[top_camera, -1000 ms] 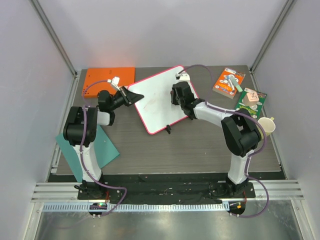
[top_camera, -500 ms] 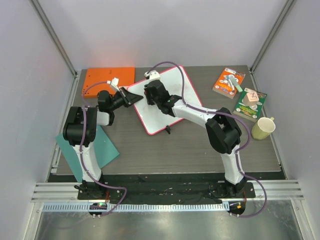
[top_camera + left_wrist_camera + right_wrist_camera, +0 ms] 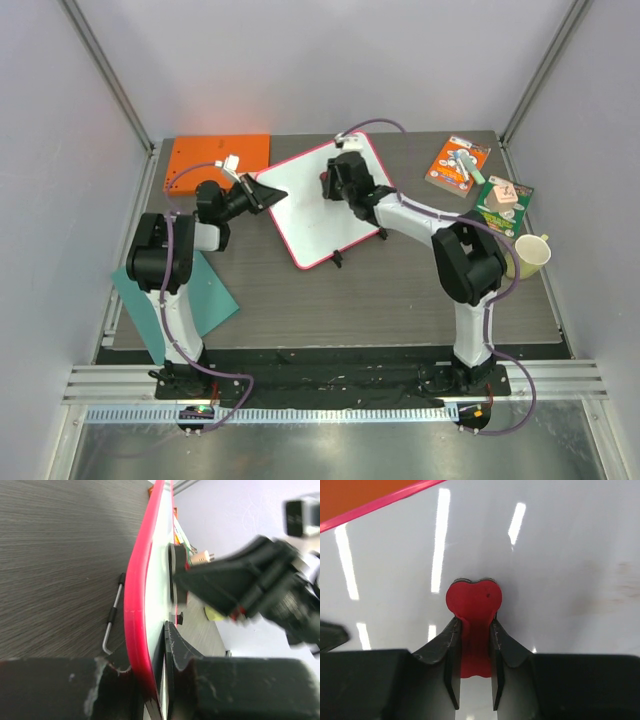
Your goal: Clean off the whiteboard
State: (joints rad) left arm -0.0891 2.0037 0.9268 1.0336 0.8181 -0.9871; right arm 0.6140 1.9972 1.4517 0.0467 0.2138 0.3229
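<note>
The whiteboard (image 3: 310, 215), white with a pink-red rim, lies tilted at the table's middle back. My left gripper (image 3: 268, 194) is shut on its left corner; in the left wrist view the rim (image 3: 137, 600) runs edge-on between the jaws. My right gripper (image 3: 340, 186) is over the board's upper part, shut on a red eraser (image 3: 473, 625) that is pressed against the white surface (image 3: 560, 545). A faint brownish smear (image 3: 620, 580) shows at the right of the right wrist view.
An orange board (image 3: 215, 158) lies at the back left, a teal sheet (image 3: 190, 295) under the left arm. Two packaged items (image 3: 458, 163) (image 3: 502, 205) and a yellow cup (image 3: 530, 255) sit at the right. A wire stand leg of the whiteboard shows beside its rim.
My right gripper swept left across the whiteboard with the eraser, then came back right to the board's upper middle. The left gripper has stayed on the board's corner.
</note>
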